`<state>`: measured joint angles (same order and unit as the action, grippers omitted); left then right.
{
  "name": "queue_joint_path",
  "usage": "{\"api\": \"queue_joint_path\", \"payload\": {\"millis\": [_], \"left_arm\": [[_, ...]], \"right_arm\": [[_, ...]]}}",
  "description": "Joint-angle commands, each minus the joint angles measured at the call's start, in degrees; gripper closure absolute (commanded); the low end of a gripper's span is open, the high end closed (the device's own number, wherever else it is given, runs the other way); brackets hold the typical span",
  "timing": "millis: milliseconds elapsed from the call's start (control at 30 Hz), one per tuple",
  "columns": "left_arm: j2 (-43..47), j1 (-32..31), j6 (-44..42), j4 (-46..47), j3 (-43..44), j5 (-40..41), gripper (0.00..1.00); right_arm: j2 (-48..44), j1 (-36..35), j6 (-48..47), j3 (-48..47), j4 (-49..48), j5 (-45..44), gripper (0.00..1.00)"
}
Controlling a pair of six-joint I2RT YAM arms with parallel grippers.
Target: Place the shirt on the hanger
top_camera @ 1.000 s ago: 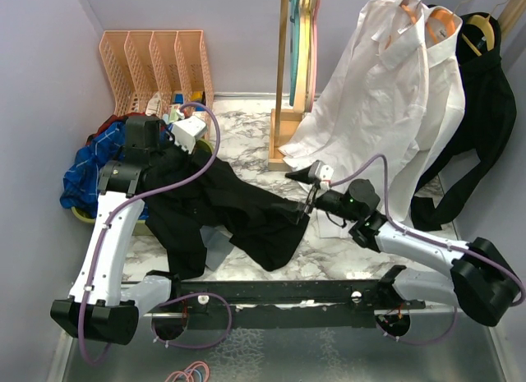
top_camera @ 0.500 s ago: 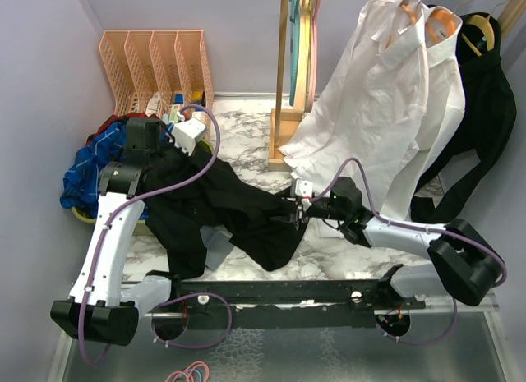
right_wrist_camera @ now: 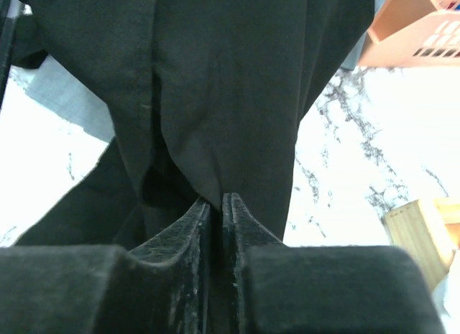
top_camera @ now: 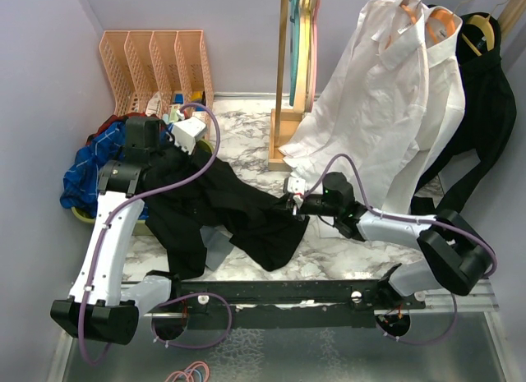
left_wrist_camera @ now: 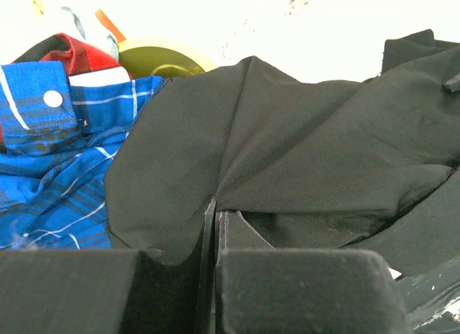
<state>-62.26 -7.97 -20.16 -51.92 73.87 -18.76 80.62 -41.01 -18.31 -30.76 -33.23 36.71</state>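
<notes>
Top external: the shirt [top_camera: 238, 209] is lying crumpled left of the white dress shirt [top_camera: 378, 103], the hanger [top_camera: 314, 45] hanging just left of it too. Left wrist: the left gripper [left_wrist_camera: 215, 219] is clamping a shirt fold. Right wrist: the right gripper [right_wrist_camera: 215, 205] is pinching the shirt's edge; lifting both evenly should spread it.

We note the right gripper [right_wrist_camera: 215, 200], its jaws pinched on a fold of the plain black soft-fabric shirt [right_wrist_camera: 215, 75]. A white marbled tabletop [right_wrist_camera: 338, 183] lies beyond.

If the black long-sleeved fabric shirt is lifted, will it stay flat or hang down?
Probably it hangs limp: the black long-sleeved fabric shirt lies in soft folds. It likely bunches at the right gripper, where creases gather.
</notes>
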Motion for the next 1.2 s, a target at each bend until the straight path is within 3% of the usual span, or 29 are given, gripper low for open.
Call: {"api": "queue_joint_path", "payload": {"millis": [0, 133, 267, 433, 733, 967, 1167], "left_arm": [[0.02, -0.16, -1.54, -2.36, 3.45, -2.04, 1.00], [0.78, -0.12, -3.02, -5.19, 8.67, -4.27, 1.00], [1.15, -0.12, -3.82, -7.57, 15.74, -7.16, 1.00], [-1.59, -0.12, -2.43, -9.24, 27.99, -10.51, 1.00], [-10.33, 0.32, -0.35, -10.81, 56.07, -24.10, 1.00], [-11.17, 3.80, 2.10, -6.17, 66.87, -31.53, 1.00], [-12.44, 6.00, 6.07, -2.65, 74.03, -32.15, 1.00]], "right_arm": [[-1.65, -1.76, 1.57, -1.12, 1.82, -0.69, 0.97], [-10.92, -3.52, 11.39, -2.60, 4.56, -6.44, 0.99], [-20.51, -3.98, 21.41, -12.45, 18.96, -16.76, 0.99], [-26.43, -3.98, 22.61, -25.84, 29.56, -21.45, 0.99], [-21.60, -3.99, 19.99, -56.20, 42.34, -19.95, 0.99], [-18.29, -3.97, 18.63, -70.35, 47.65, -16.16, 0.99], [-15.49, -3.99, 16.13, -79.67, 45.16, -15.64, 0.99]]}}
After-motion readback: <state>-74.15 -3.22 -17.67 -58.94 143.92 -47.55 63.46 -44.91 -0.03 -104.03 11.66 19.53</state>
